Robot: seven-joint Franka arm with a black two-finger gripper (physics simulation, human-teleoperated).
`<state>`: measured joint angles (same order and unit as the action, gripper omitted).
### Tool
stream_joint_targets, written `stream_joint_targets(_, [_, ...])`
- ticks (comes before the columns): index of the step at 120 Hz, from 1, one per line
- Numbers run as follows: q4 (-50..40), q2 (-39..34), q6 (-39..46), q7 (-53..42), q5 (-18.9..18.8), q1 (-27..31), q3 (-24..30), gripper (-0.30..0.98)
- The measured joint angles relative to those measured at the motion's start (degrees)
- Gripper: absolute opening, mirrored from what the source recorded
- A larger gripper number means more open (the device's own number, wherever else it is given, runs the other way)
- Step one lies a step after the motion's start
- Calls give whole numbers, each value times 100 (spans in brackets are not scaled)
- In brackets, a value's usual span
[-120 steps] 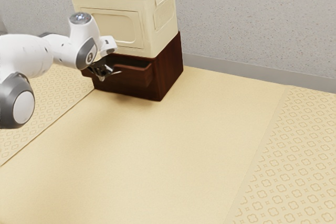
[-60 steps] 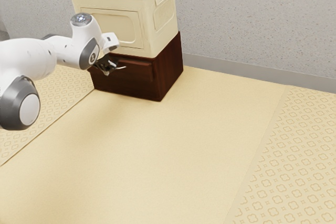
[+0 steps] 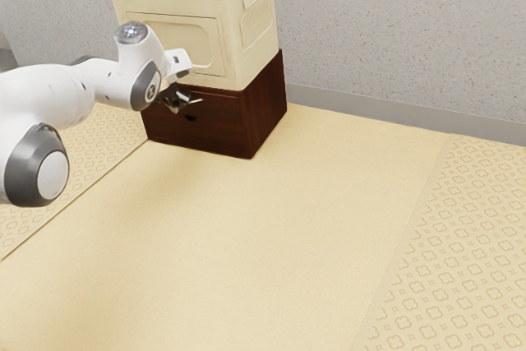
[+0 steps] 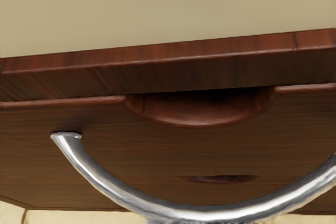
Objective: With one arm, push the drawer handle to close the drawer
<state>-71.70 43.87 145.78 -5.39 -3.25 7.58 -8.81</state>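
Note:
My gripper [image 3: 176, 103] is at the front of the dark brown cabinet [image 3: 268, 104], high on the drawer front [image 3: 218, 121]. In the exterior view that front looks flush, or nearly so, with the cabinet body. The wrist view has the wooden drawer front [image 4: 157, 156] close up, with a scooped notch in its upper edge and a dark gap under the cabinet's top rail [image 4: 210, 59]. A curved silver handle [image 4: 113, 191] bows out from it, its lowest part at the hand's side. How the fingers stand is too small and dark to make out.
A cream box [image 3: 177, 43] with two top handles sits on the cabinet, close beside my hand. Behind runs a grey speckled wall [image 3: 394, 39]. The pale yellow surface [image 3: 246, 236] spreads out in front of the cabinet.
The drawer, sticking out with its inside visible a second ago, has slid back into the cabinet. My hand has moved toward the cabinet, to the exterior view's right, along with it.

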Motion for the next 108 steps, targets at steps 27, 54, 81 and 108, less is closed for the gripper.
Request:
stream_joint_targets(27, [-375, -189, 7, -17, -16, -45, -13, -10])
stream_joint_targets(54, [-2112, -1866, -424, -60, -66, -372, -66, -10])
stream_joint_targets(81, [-3037, -3219, -1290, -78, -91, -810, -96, -10])
stream_joint_targets(108, [-3676, -4290, -2401, -68, -102, -1128, -94, 19])
